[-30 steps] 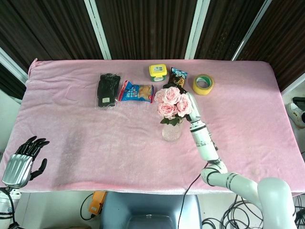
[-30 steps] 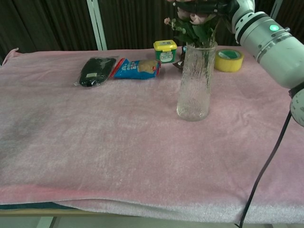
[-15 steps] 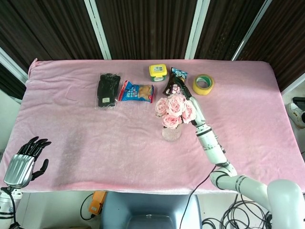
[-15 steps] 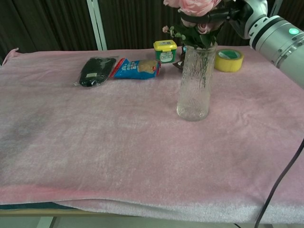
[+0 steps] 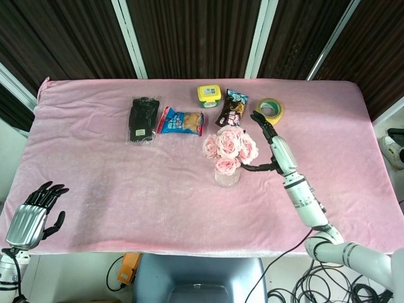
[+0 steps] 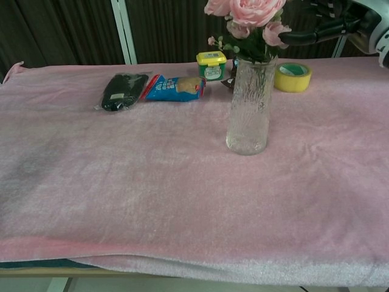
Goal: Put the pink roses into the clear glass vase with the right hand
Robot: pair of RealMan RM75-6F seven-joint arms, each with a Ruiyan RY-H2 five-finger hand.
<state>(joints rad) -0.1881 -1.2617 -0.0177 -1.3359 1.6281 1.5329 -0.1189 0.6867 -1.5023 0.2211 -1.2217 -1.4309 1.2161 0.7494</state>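
The left hand (image 5: pixel 28 218) is held over the near left corner of the bench (image 5: pixel 95 189), above the cloth, with the fingers spread apart and nothing in them. On the pink cloth at the back lies a black packet (image 5: pixel 142 118), and just beside it on the right a blue snack bag (image 5: pixel 181 121). Further right stand a yellow-lidded tub (image 5: pixel 209 95) and a dark snack packet (image 5: pixel 231 108), near each other. In front of these, near the middle of the bench, the clear glass vase (image 6: pixel 247 106) stands upright, and the pink roses (image 6: pixel 245 13) are in it, with the stems inside the glass and the blooms above the rim. The right hand (image 5: pixel 273 146) is just to the right of the blooms, released, with the fingers stretched out and close together; its thumb points toward the flowers. Behind this hand lies a yellow tape roll (image 5: pixel 270 110).
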